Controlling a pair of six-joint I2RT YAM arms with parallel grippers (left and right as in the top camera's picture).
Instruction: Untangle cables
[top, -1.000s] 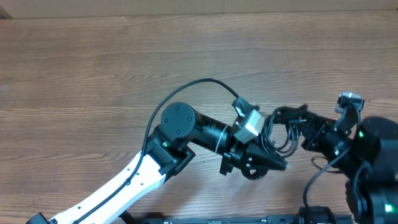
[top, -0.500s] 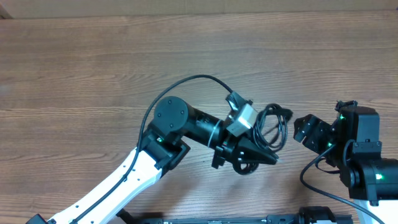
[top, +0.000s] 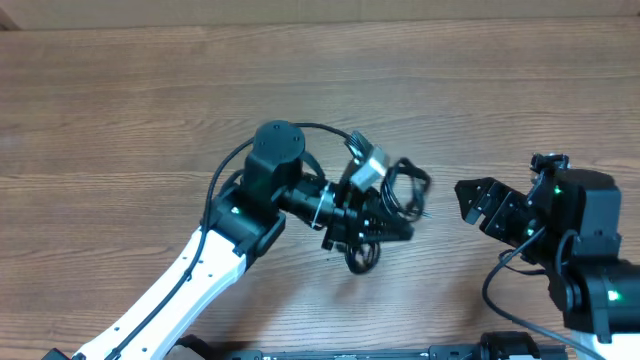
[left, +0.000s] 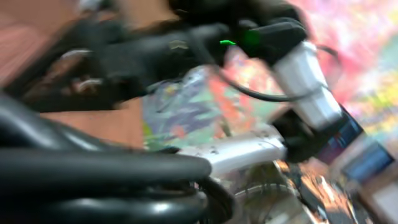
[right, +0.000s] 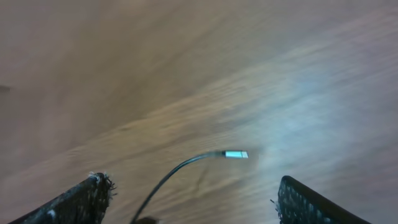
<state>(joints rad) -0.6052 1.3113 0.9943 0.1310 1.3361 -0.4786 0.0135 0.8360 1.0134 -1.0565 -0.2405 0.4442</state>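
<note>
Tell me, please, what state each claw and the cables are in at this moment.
left claw, shut on the cables.
right claw, open and empty, apart from the bundle.
cables, looped together in one bundle, gripped by the left claw.
silver plug, loose cable end, ungripped, ahead of the right claw.

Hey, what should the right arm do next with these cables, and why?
Probably ease the right fingers forward and close on the plug ahead. They stand open and empty, while the left fingers are shut on the cables; a second grip could pull a strand free.
</note>
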